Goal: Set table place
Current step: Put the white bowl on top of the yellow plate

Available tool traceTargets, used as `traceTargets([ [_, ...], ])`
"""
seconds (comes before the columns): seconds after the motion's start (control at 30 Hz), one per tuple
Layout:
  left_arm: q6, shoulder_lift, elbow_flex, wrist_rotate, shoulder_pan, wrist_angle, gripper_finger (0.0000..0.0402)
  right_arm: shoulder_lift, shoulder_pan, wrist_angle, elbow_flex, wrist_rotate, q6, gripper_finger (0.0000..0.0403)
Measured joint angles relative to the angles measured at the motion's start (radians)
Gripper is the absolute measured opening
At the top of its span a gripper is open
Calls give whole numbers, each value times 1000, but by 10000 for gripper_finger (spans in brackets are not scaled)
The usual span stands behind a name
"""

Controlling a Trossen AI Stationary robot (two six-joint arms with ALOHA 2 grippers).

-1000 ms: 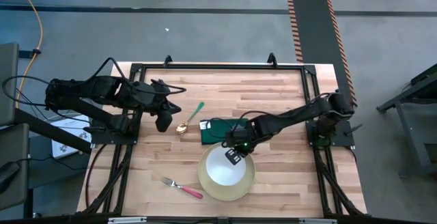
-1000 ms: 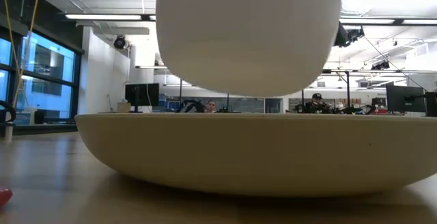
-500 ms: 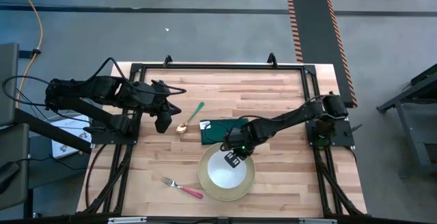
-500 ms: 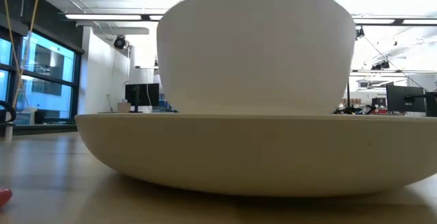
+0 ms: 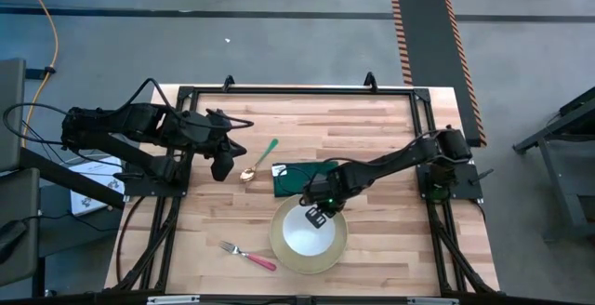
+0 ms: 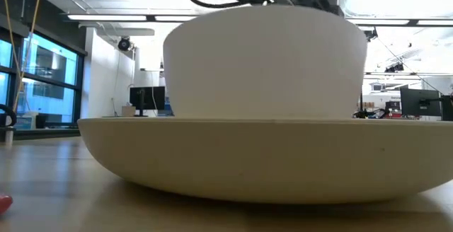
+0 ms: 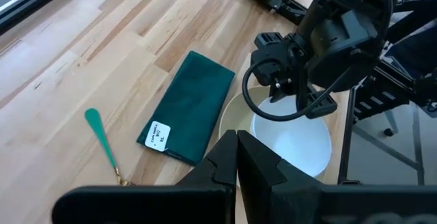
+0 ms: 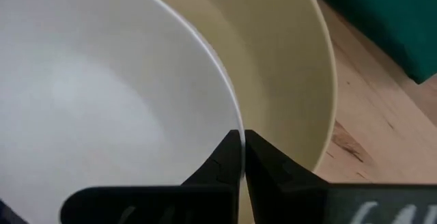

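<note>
A white bowl sits down inside the pale yellow plate at the table's near middle. In the low view the bowl's bottom is hidden behind the plate's rim. My right gripper is shut on the bowl's far rim. A dark green folded napkin lies flat just beyond the plate. The green-handled spoon lies to the napkin's left. The pink-handled fork lies left of the plate. My left gripper is shut and empty, left of the spoon. My right gripper pinches the bowl's rim on the side toward the napkin, one finger inside the bowl and one outside, between bowl and plate wall. The fingers come from above, slanting down. The bowl stands upright inside the plate; whether its base rests there I cannot tell.
The table's black frame runs along its far edge. Bare wood lies beyond the napkin and right of the plate. The right arm reaches across from the table's right side over the napkin's right end.
My right gripper has gone down with the bowl. A second ago the bowl hung clear above the plate; now its lower part is sunk below the plate's rim. It stays upright and the gripper stays shut on its rim.
</note>
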Motion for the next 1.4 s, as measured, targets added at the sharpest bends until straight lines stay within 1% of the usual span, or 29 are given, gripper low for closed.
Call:
traceTargets([
  [0.33,0,0,0,3,0,-4,1,41,0,1,0,-19,-6,0],
  [0.9,4,0,0,3,0,-7,1,40,0,12,0,-30,0,1],
  [1.2,4,0,0,3,0,-7,1,40,0,16,0,-26,1,47],
  [1.4,4,0,0,3,0,-7,1,40,0,17,0,-26,1,53],
])
